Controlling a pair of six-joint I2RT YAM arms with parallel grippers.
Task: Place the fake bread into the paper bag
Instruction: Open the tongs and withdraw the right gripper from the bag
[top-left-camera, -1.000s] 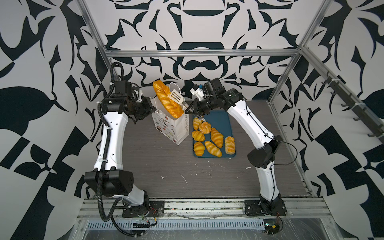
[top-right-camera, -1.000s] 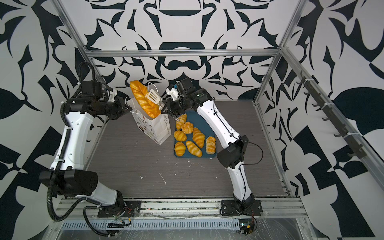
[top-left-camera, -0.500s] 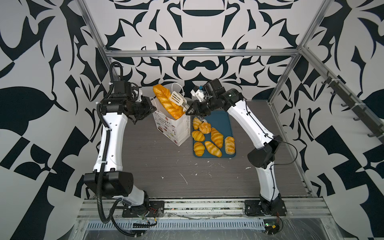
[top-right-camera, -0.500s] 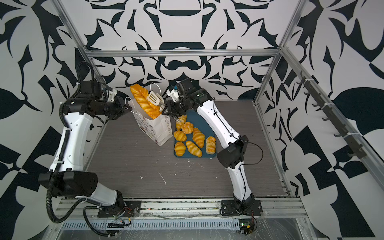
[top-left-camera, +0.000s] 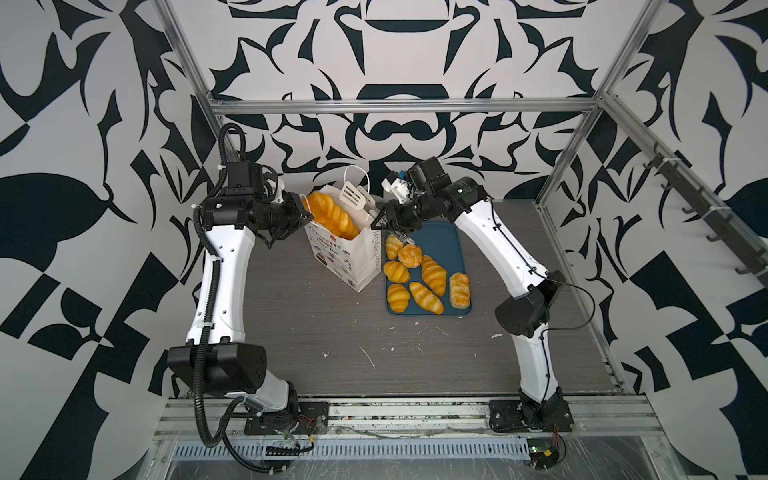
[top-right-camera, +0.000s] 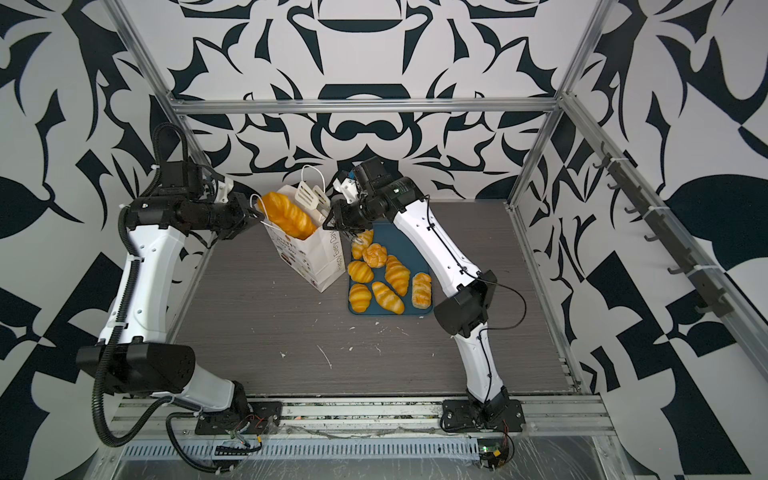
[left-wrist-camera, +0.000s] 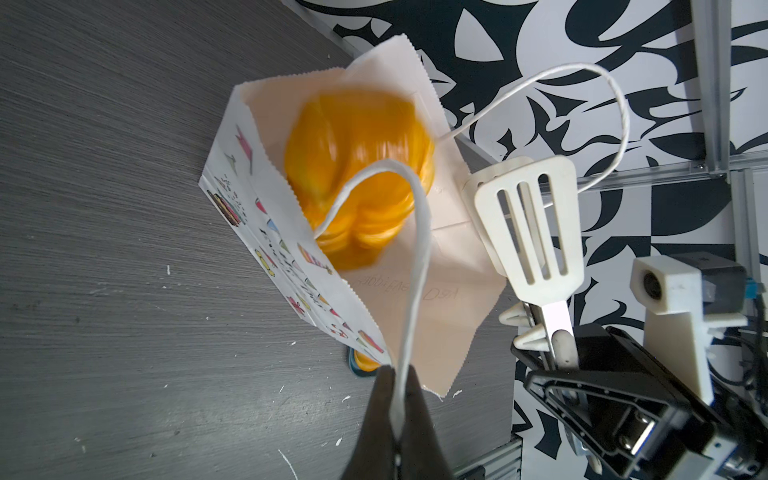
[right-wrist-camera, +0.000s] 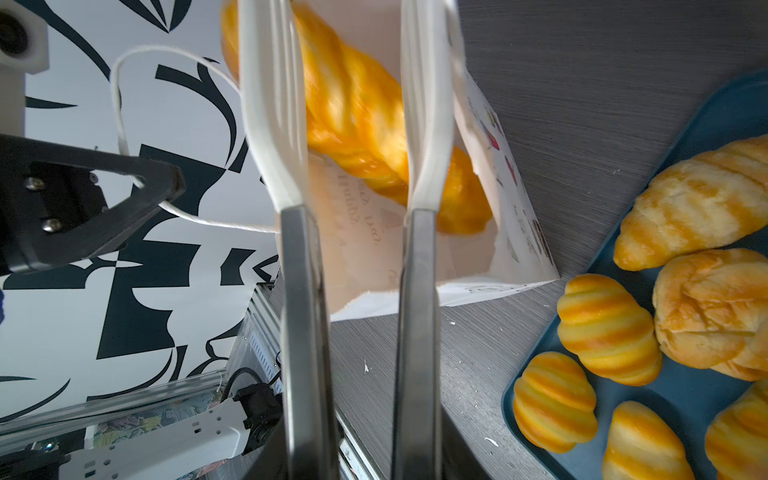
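The white paper bag (top-left-camera: 345, 253) (top-right-camera: 316, 257) stands tilted on the table left of the tray. My left gripper (top-left-camera: 305, 216) (left-wrist-camera: 395, 386) is shut on its near cord handle and holds the mouth open. A long plaited loaf (top-left-camera: 332, 214) (left-wrist-camera: 357, 166) (right-wrist-camera: 365, 124) of fake bread sits slanted in the bag, blurred, its upper end above the rim. My right gripper (top-left-camera: 380, 220) (right-wrist-camera: 361, 457) grips white-tipped tongs (top-left-camera: 357, 199) (left-wrist-camera: 528, 232) over the bag's right edge. Their blades stand apart, with the loaf free beyond them.
A flat blue tray (top-left-camera: 449, 257) (right-wrist-camera: 731, 99) right of the bag carries several croissants (top-left-camera: 434, 274) and a round bun (top-left-camera: 409, 255). The bag's far handle (left-wrist-camera: 623, 104) loops up by the tongs. Metal frame posts and patterned walls close in the table.
The tongs' blades have spread and let go of the plaited loaf, which has slid lower into the bag. My left gripper keeps its hold on the handle.
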